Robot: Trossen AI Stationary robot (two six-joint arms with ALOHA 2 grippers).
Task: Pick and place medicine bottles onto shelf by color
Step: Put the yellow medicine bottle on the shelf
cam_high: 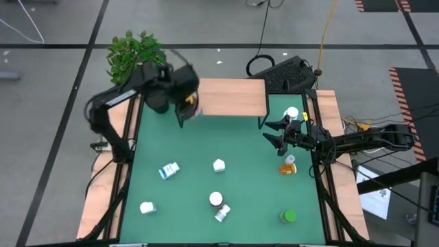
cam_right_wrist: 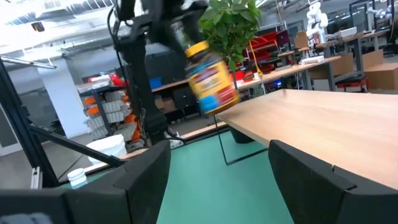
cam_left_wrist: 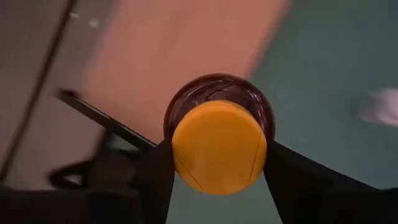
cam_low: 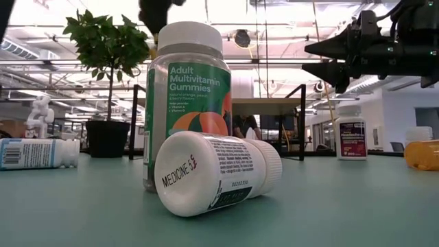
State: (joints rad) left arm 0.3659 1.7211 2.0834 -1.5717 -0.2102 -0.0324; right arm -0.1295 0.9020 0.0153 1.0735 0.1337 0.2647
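1. Far left there's a potted plant (cam_high: 134,51) at the desk's (cam_high: 192,185) far-left corner, bushy green leaves in a dark pot.
2. Just right of it the left gripper (cam_high: 185,103) hangs over the left end of the shelf (cam_high: 230,97), clamped on the amber bottle (cam_high: 188,103). The left wrist view shows it nicely: both fingers (cam_left_wrist: 155,177) pressed against the sides of the yellow cap (cam_left_wrist: 219,146), dark amber body behind it, wood top below. The bottle is up in the air, not touching the shelf.
3. On the green desk, near left, a white bottle (cam_high: 147,207) sits by the near-left edge, and a white bottle with a blue label (cam_high: 169,171) lies on its side a bit farther in.
4. Around the middle there's a white bottle (cam_high: 219,165), then nearer the front the multivitamin gummies bottle (cam_high: 215,199) standing upright, with a white "MEDICINE" bottle (cam_high: 221,213) on its side right in front of it. In the low view those two fill the picture, and I can't tell if they're touching.
5. The shelf itself, light wood top on thin black legs, stands along the far edge of the desk.
6. On the right, the right gripper (cam_high: 278,134) hovers above the desk, fingers spread wide with nothing between them.
7. Behind it, a white bottle with a red label (cam_high: 293,114) stands near the shelf's right end. An orange bottle (cam_high: 288,165) lies just near of the right arm.
8. A green bottle (cam_high: 289,217) sits near the desk's near-right corner.
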